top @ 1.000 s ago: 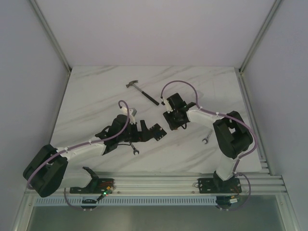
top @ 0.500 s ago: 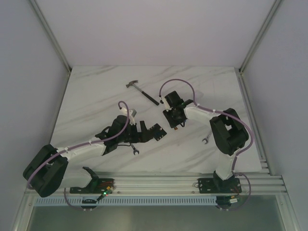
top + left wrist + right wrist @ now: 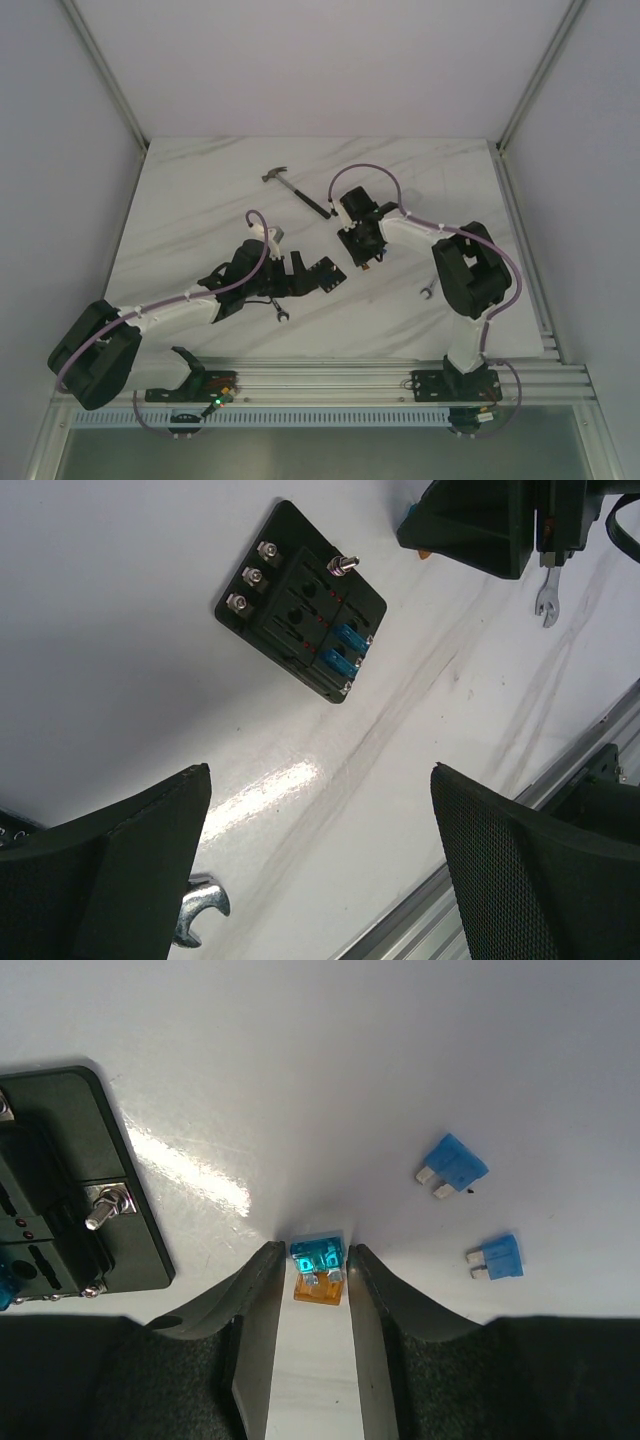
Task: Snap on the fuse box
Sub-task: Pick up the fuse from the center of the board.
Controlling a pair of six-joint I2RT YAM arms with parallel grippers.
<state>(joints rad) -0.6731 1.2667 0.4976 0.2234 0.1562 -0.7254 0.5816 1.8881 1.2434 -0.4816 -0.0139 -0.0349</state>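
Narrowing over the last second, the right gripper [image 3: 317, 1251] now pinches a small translucent blue blade fuse [image 3: 318, 1259] just beside the black square plastic fuse box [image 3: 75, 1180], which lies flat on the white marble table [image 3: 400, 1040]; fuse-loading seems underway. The left gripper [image 3: 320, 775] hovers wide open, empty.

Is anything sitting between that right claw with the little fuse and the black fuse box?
Nothing visible. Only bare table lies between the right gripper, pinching a blue fuse, and the fuse box. Two loose blue fuses lie on the gripper's other side.
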